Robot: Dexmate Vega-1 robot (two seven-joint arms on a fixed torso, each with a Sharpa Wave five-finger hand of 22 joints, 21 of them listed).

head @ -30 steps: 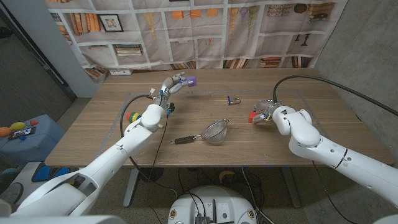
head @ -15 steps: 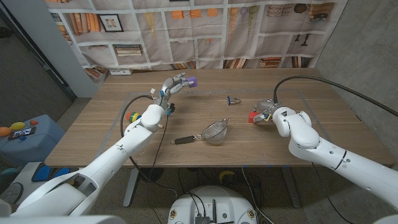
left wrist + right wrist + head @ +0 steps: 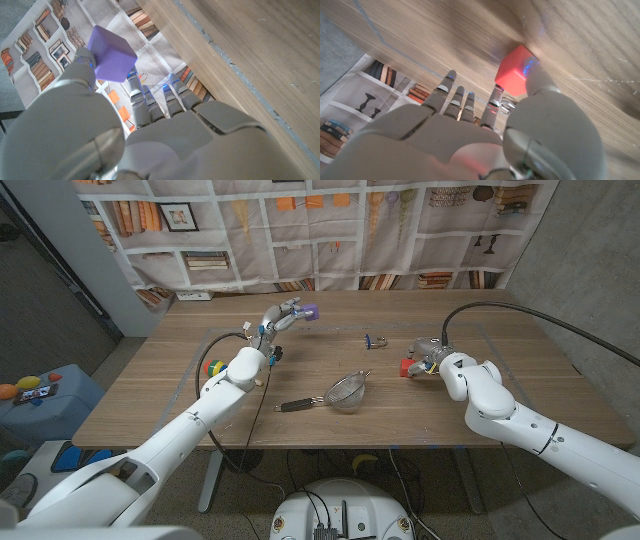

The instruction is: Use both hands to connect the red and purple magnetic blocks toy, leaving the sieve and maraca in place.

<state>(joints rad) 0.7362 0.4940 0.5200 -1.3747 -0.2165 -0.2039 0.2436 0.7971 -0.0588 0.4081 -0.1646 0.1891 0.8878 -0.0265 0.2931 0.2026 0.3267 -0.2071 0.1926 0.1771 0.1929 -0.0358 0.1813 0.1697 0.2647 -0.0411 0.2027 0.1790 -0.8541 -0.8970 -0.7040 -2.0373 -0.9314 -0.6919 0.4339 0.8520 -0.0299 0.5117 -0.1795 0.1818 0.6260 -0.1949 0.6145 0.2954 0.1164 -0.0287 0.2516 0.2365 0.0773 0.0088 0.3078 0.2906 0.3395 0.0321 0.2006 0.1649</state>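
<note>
The right hand closed a little; wooden table [image 3: 150,395] before bookshelf-print backdrop [image 3: 330,230].

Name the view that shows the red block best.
The right wrist view: the red block is large and sharp there, pinched in the right hand close to the table. The head view shows it as a small speck at that hand.
</note>
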